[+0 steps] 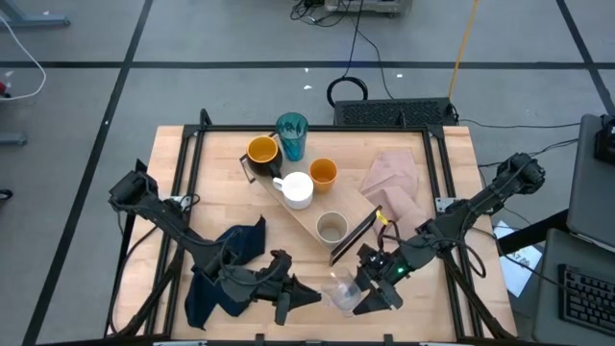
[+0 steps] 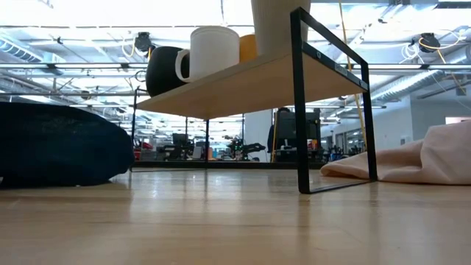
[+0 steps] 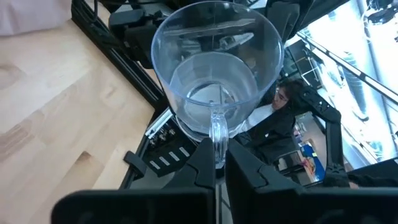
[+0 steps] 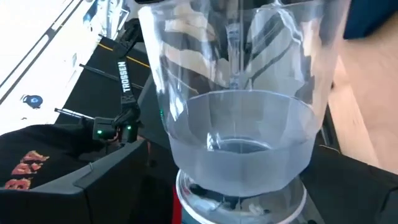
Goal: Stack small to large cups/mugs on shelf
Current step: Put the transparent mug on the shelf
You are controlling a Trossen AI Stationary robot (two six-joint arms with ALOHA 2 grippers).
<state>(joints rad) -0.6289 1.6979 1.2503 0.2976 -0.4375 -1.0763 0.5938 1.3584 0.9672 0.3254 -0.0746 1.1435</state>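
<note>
cups: 6 [image 1: 291, 135] | shelf: 1 [image 1: 306, 219] | cloths: 2 [image 1: 394, 180] | arms: 2 [image 1: 173, 219]

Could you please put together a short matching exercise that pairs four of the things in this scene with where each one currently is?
Things:
1. clear cup
2. white mug
3. pink cloth
4. dark blue cloth

Places:
A. lying on the table's left near part, by the left arm
B. standing on the shelf, about mid-length
C. between the two grippers at the table's near edge
D. lying on the table to the right of the shelf

Pairs: 1-C, 2-B, 3-D, 4-A
</note>
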